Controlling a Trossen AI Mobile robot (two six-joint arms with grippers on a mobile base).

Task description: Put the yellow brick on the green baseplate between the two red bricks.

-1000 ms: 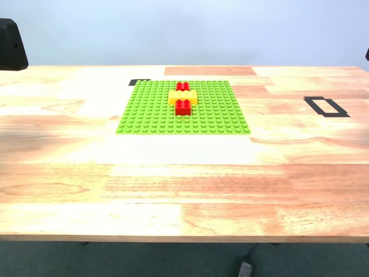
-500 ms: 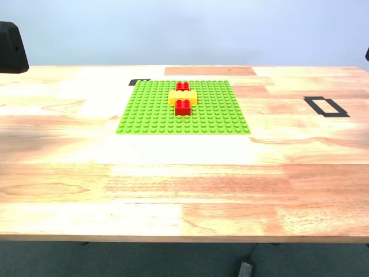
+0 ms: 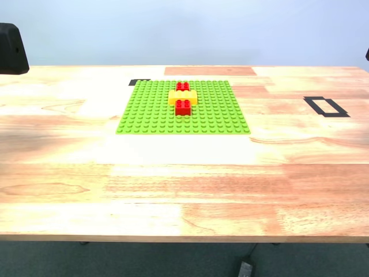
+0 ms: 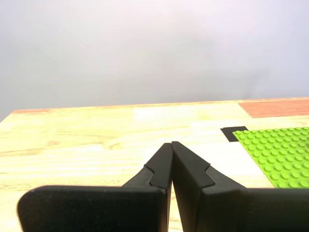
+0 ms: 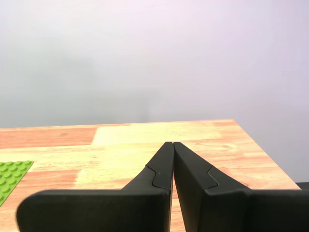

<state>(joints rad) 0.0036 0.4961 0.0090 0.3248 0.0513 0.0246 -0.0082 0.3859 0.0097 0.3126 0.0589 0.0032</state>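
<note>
Toward the far edge of the worktop (image 3: pixel 184 190), about midway along it, lies the green baseplate (image 3: pixel 150 112), flat on the wood. On it the yellow brick (image 3: pixel 183 97) sits crosswise, with one red brick (image 3: pixel 183 86) just behind it on the far side and the other red brick (image 3: pixel 183 107) just in front on the near side. All three stand in one short line running from the near edge toward the far edge, and in the exterior view the yellow brick appears to touch both red ones, though whether it is pressed fully down onto the studs cannot be told from this distance.

Judged from this layout, the placement asked for looks done: the yellow brick is on the plate and between the two red bricks. Nothing seems left but to confirm the seating.

Neither arm is near the bricks. The first gripper (image 4: pixel 171 145) has its jaws together with nothing between them, and its wrist view shows a corner of the baseplate and a small black tape mark (image 4: pixel 233 133) ahead of it. The second gripper (image 5: pixel 173 145) likewise has its jaws together and empty, looking out over bare wood toward the worktop's end, with only a sliver of green at the picture's edge.
</note>
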